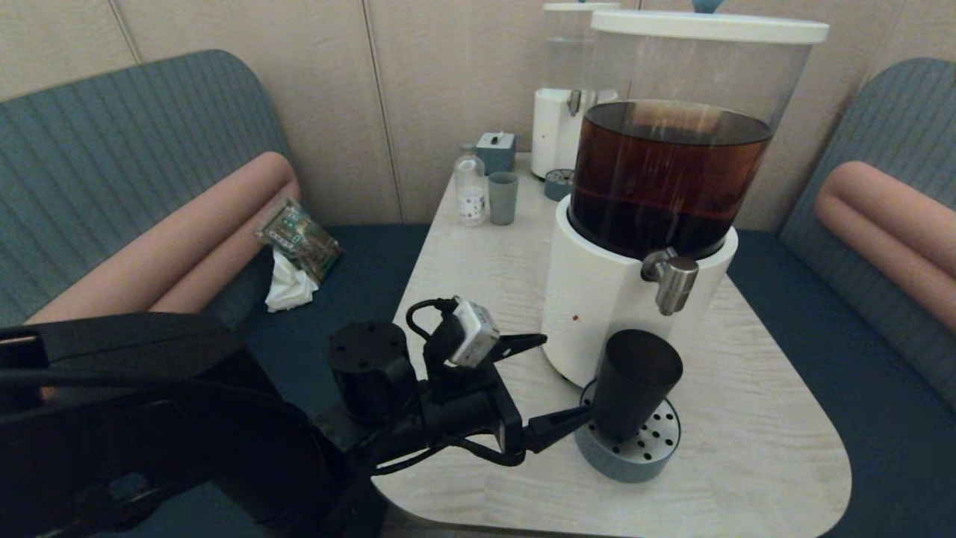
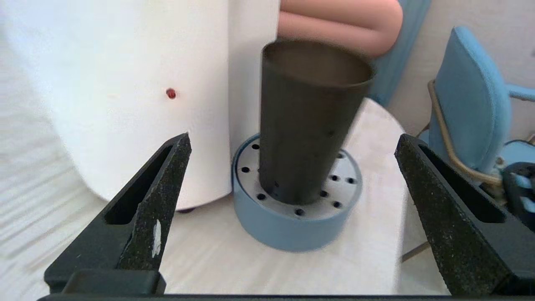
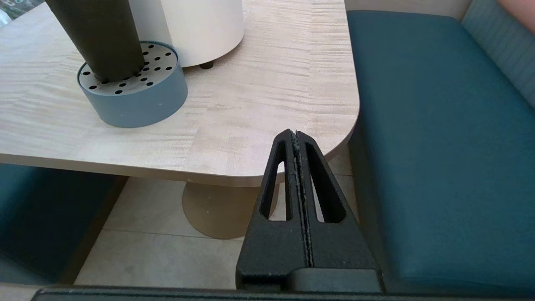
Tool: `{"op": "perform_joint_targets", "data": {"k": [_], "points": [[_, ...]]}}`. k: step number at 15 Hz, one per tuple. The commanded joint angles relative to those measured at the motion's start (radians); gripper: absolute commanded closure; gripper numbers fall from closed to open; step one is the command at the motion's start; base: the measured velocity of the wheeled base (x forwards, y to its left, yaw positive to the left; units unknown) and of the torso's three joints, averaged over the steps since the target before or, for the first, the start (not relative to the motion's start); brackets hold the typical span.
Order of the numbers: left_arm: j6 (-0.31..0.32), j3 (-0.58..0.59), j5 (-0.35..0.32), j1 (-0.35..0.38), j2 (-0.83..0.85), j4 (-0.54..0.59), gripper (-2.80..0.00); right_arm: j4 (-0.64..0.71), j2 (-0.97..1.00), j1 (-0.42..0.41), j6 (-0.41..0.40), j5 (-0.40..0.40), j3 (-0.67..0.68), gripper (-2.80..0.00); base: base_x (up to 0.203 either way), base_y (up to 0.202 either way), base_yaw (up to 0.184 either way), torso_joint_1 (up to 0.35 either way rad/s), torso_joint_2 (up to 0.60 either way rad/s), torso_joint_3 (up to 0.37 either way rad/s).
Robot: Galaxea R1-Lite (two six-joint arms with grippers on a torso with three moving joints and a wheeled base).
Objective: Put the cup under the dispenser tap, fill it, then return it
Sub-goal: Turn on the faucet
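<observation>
The dark cup (image 1: pixel 636 381) stands on the perforated blue-grey drip tray (image 1: pixel 635 459), directly below the steel dispenser tap (image 1: pixel 672 280) of the big dispenser (image 1: pixel 597 299) with brown liquid in its tank. My left gripper (image 1: pixel 565 375) is open just to the cup's left, nothing between its fingers. In the left wrist view the cup (image 2: pixel 309 121) lies ahead of the wide gap of the left gripper (image 2: pixel 293 139), on the tray (image 2: pixel 288 228). My right gripper (image 3: pixel 295 133) is shut and empty, low by the table's near right corner; the cup (image 3: pixel 98 37) shows there too.
At the table's back stand a smaller dispenser (image 1: pixel 556 131), a grey-green cup (image 1: pixel 503 198), a clear bottle (image 1: pixel 470 187), a small blue box (image 1: pixel 497 152) and a second drip tray (image 1: pixel 559 183). Upholstered benches flank the table (image 1: pixel 747 448). A blue chair (image 2: pixel 468 104) stands beyond it.
</observation>
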Motion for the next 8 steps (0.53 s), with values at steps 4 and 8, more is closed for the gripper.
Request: {"op": "perform_joint_targets", "data": {"k": [4,8], "points": [[-0.005,0.17,0.023,0.02,-0.227,-0.008,-2.8,0.0,0.001,0.0,0.0,0.0,0.0,0.0,0.0,0.0,0.0,0.0,0.0,0.0],[-0.01,0.323,0.045,0.098,-0.354,-0.027,-2.8,0.0,0.001,0.0,0.0,0.0,0.0,0.0,0.0,0.0,0.0,0.0,0.0,0.0]]}}
